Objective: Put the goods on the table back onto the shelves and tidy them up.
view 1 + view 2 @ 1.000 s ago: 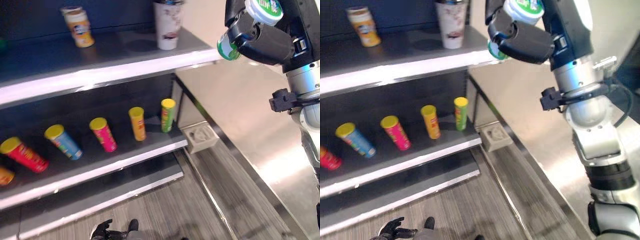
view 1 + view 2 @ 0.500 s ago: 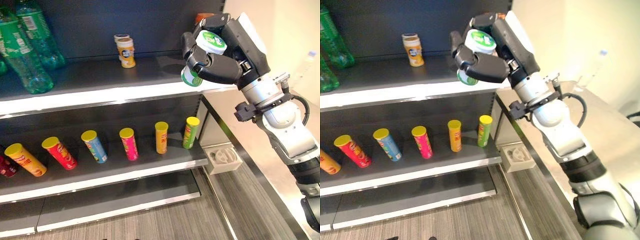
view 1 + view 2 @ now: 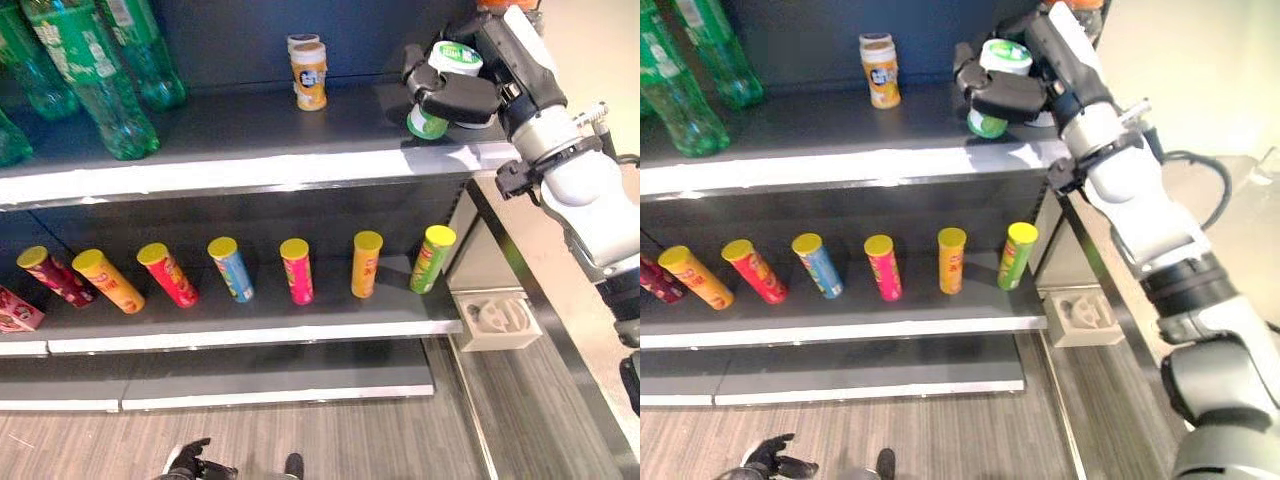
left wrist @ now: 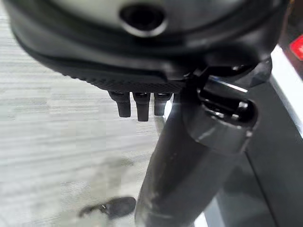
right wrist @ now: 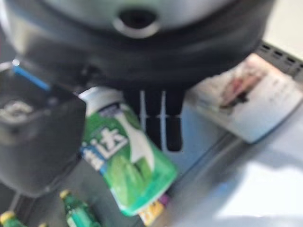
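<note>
My right arm reaches up and forward from the lower right, elbow bent, wrist cocked toward the upper shelf level. My right hand (image 3: 455, 95) sits high, palm turned down, fingers (image 5: 161, 123) and thumb curled in a closed grasp. My left hand (image 4: 142, 52) hangs low by my side, well above the floor, its fingers (image 4: 137, 106) pointing downward, straight and relaxed.

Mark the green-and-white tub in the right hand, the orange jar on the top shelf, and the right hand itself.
green-and-white tub (image 3: 986, 123), right eye view, its green lower body.
orange jar (image 3: 310, 82), left eye view, its side.
right hand (image 3: 462, 100), left eye view, a curled finger.
</note>
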Robot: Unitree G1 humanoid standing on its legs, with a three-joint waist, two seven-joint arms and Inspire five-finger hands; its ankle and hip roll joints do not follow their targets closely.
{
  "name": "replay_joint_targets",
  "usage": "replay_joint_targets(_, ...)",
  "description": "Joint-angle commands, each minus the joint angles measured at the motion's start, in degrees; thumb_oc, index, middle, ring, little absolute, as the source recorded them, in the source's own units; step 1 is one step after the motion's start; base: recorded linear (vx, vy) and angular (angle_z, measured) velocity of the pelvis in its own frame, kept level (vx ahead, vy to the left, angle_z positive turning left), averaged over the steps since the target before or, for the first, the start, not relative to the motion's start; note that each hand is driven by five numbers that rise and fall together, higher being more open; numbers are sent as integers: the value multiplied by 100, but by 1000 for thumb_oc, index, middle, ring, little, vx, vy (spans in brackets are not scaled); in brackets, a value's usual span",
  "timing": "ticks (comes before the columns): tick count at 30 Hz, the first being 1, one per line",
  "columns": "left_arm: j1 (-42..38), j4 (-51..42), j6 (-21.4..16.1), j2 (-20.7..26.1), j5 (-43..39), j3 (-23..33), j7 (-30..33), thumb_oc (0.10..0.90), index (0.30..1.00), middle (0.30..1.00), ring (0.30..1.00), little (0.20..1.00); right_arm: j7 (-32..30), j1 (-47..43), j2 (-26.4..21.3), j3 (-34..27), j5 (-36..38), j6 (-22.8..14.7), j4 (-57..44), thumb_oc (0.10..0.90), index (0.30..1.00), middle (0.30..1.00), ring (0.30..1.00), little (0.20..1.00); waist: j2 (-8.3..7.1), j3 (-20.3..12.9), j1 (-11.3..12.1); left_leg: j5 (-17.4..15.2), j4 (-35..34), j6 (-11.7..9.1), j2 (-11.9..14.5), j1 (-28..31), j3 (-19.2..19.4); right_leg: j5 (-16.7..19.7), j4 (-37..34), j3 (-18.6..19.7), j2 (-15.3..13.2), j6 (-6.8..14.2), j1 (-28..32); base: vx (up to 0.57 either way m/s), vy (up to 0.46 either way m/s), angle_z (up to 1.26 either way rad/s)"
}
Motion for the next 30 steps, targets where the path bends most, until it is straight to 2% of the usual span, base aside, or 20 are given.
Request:
replay_joint_targets(1,-151,109,-213,208,53,-342,93,800,900,900,900,900,-235,-1112,35,-140,48,-477,15,400,300,300,300,300,-438,-551,300,-891,119,-341,23,312,150,-135,108,-349,70,324,-498,115,-94,63)
replay_joint_targets(2,-117,177,-182,161,53,-336,100,800,900,900,900,900,-198,-1159,14,-94,-14,-463,-67,400,300,300,300,300,-506,-577,317,-874,116,-366,77,324,105,-191,136,-468,108,302,-401,82,-72,37)
replay_joint_targets(14,-74,341,-113,40,82,-312,190,800,900,900,900,900,-214,-962,101,-135,-271,-438,-414,400,300,300,300,300,-620,-573,338,-838,81,-426,113,368,33,-250,238,-980,48,276,-244,33,-17,19)
replay_joint_targets(22,-91,358,-101,34,122,-315,239,800,900,900,900,900,-139,-949,362,-7,-225,-457,-420,400,300,300,300,300,-648,-588,334,-851,69,-435,102,425,83,-224,165,-1096,-2,293,-156,2,-1,1)
replay_joint_targets(30,-122,424,-132,24,55,-362,241,800,900,900,900,900,77,-1188,675,484,-175,-358,218,400,300,300,300,300,-730,-538,422,-839,80,-438,81,347,109,-160,130,-1137,-67,342,-210,0,0,0)
